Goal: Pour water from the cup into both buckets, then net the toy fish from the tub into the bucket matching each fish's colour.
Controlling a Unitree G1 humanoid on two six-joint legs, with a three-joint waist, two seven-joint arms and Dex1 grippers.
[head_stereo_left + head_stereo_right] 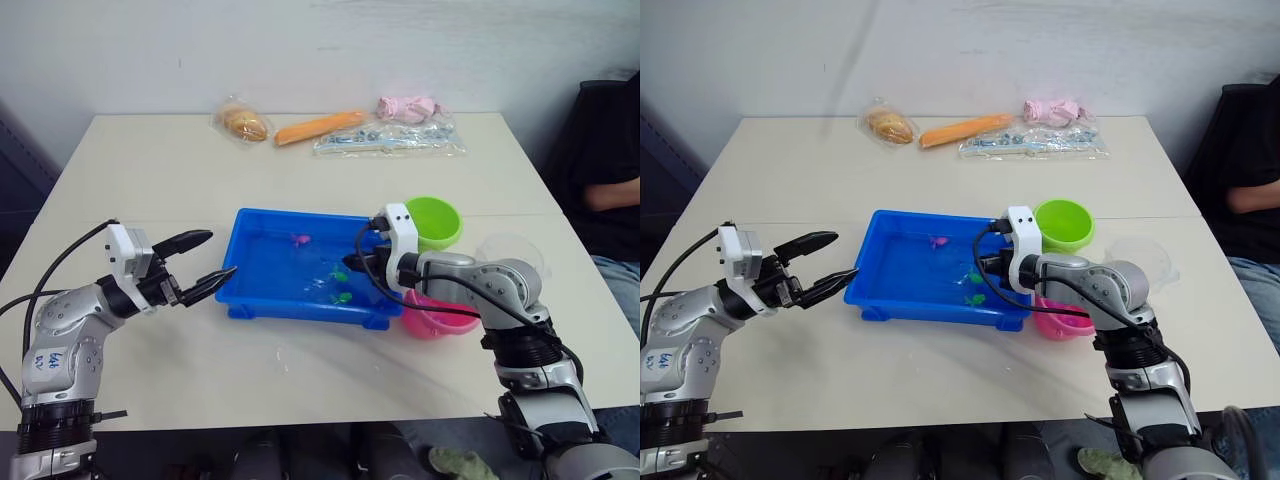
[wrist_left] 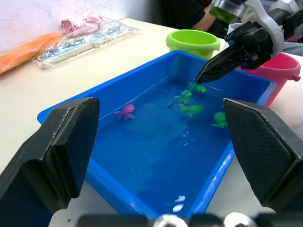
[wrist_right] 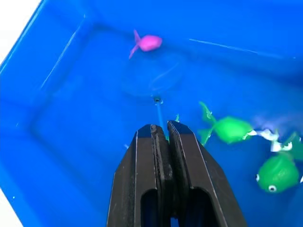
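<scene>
Spotter: Fish first. Where is the pink one?

Me: The small magenta plastic fish [image 3: 147, 42] floats in the far half of the shallow bright blue plastic tub [image 1: 300, 305], near its middle, and just past the hoop of the small net on its thin straight handle [image 3: 158, 106]. The hoop lies under the water and I can barely make it out. I'd judge fish and hoop to be close but not touching.

Spotter: And the hand?

Me: My right gripper [image 3: 163, 126] has its two black fingers pressed together on the net's handle, over the tub's right end. Several little green plastic fish [image 3: 231, 128] drift close beside it, nearer than the pink one.

Spotter: How will you take it?

Me: I'll keep the hoop low and slide it under the pink fish from behind, then lift slowly and level so the water drains without tipping the fish out. I must steer clear of the green ones. The round pink plastic bucket [image 1: 430, 322] stands at the tub's near right corner and the lime green bucket [image 1: 436, 222] at its far right corner, so the carry is short.

Spotter: Left arm?

Me: My left gripper [image 1: 220, 254] is spread wide and empty, just off the tub's left end, above the pale table [image 1: 150, 180].
</scene>
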